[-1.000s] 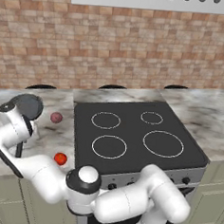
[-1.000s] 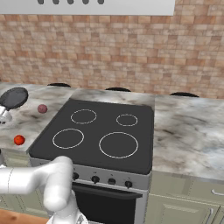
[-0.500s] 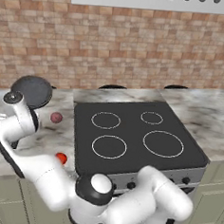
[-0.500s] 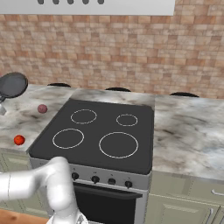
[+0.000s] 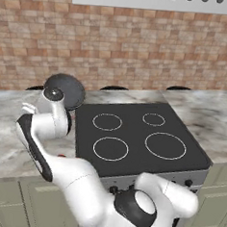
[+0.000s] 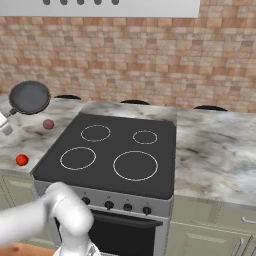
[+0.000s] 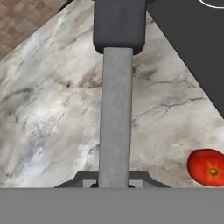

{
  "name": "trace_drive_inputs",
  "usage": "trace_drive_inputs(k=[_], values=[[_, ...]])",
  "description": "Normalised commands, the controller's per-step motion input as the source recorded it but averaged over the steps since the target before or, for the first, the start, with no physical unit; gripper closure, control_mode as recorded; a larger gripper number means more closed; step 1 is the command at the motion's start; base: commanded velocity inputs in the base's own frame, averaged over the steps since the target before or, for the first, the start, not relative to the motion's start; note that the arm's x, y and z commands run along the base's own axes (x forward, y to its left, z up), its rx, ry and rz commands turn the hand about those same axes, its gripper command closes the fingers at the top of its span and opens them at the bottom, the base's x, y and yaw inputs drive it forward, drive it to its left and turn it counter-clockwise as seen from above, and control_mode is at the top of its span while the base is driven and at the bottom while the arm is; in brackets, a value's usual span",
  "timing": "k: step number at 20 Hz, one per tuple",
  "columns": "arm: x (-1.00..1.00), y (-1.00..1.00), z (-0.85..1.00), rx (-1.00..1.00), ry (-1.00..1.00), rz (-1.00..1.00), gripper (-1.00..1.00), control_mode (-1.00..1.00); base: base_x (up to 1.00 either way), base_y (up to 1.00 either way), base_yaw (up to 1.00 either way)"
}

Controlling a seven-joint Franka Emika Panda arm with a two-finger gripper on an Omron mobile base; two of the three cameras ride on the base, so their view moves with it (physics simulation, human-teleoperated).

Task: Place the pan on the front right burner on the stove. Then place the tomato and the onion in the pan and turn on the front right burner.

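Marble counter (image 7: 52, 100) shows tomato (image 7: 206, 167) cut off.

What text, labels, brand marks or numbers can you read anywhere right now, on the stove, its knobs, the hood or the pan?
None: no readable text in any view.
The stove cooktop bears only white circle outlines, no words.
The knobs on the front panel carry no legible markings.
The hood shows dark buttons, unlabelled.
The pan, held up by its handle, the tomato and the onion are plain.
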Motion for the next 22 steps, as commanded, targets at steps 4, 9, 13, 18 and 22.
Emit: trace_drive_inputs(k=[4,9,13,18,22], values=[[-0.49,-0.73,0.37,0.20,-0.03,-0.28,1.00,-1.00,0.00,0.00,0.00],[-0.37,-0.41,0.27,0.15,0.00,-0.34,1.00,-1.00,0.00,0.00,0.00],[-0.32,-0.33,0.20,0.14,0.00,-0.34,1.00,-1.00,0.00,0.00,0.00],[-0.25,-0.38,0.23,0.17,0.00,-0.29,1.00,-1.00,0.00,0.00,0.00],[-0.08,-0.40,0.29,0.21,0.00,-0.18,1.00,-1.00,0.00,0.00,0.00]])
